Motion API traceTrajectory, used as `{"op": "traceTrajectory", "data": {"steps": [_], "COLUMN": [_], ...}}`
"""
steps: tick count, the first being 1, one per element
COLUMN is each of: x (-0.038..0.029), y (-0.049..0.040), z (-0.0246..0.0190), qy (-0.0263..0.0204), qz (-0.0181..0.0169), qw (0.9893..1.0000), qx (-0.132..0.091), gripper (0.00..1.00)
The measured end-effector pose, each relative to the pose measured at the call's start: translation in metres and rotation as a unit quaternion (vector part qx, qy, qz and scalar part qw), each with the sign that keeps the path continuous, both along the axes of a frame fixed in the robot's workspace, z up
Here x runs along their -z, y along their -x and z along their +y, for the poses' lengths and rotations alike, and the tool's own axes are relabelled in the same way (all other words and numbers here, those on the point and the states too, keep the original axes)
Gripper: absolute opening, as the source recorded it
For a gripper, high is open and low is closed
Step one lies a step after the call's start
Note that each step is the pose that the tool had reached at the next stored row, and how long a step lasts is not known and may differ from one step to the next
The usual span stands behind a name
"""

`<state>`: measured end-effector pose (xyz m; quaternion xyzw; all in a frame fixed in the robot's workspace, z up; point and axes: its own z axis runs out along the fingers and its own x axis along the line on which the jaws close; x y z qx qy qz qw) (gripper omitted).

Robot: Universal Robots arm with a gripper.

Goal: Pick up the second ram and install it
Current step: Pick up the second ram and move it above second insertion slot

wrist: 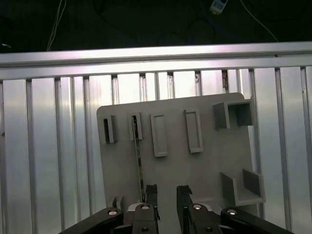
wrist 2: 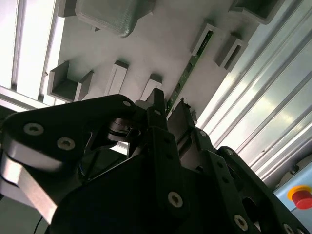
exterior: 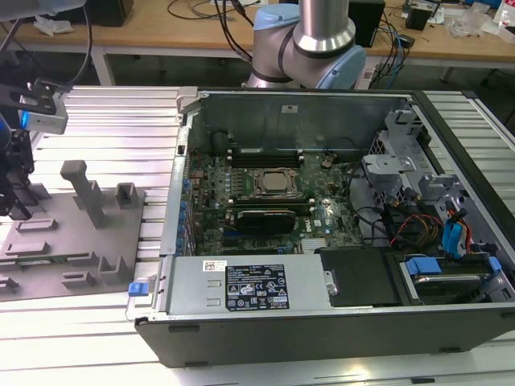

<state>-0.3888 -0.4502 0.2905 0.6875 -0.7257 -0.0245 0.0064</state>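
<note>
1. The gripper (wrist: pixel 166 192) hangs low over the grey fixture plate (wrist: pixel 204 170), which lies flat on the ribbed aluminium table (wrist: pixel 48 156).
2. Its fingers (wrist: pixel 151 194) are spread with a clear gap between them, and nothing is pinched.
3. The second ram (wrist: pixel 138 156) is on that plate, standing on its long edge, so in the first wrist view it reads as a thin green line.
4. The far end of the stick is tucked into 1 of the slotted grey blocks (wrist: pixel 136 126), and the near end reaches right up to the fingertips.
5. In the second wrist view the ram (wrist 2: pixel 190 63) runs straight toward the gap between the 2 fingers. In the first wrist view it looks just beside 1 finger instead. I honestly can't tell if anything is touching it.
6. In the exterior view the plate (exterior: pixel 113 233) is on the exterior view's left and the open PC case (exterior: pixel 322 330) is on the exterior view's right. That puts the case well apart from the ram.
7. Inside the case is the motherboard (exterior: pixel 322 211), with the CPU socket (exterior: pixel 272 183) near its middle.
8. The arm's base (exterior: pixel 310 48) stands behind the case.
9. A red button (wrist 2: pixel 302 196) peeks in at the edge of the second wrist view.
</note>
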Motion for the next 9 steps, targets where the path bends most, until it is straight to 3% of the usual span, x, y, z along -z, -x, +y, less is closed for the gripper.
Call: {"op": "traceTrajectory", "data": {"steps": [9], "x": [0.0109], "y": [0.0], "z": [0.0], "qy": [0.0], "qz": [0.0], "qw": [1.0], "qx": [0.0], "gripper": [0.3]}}
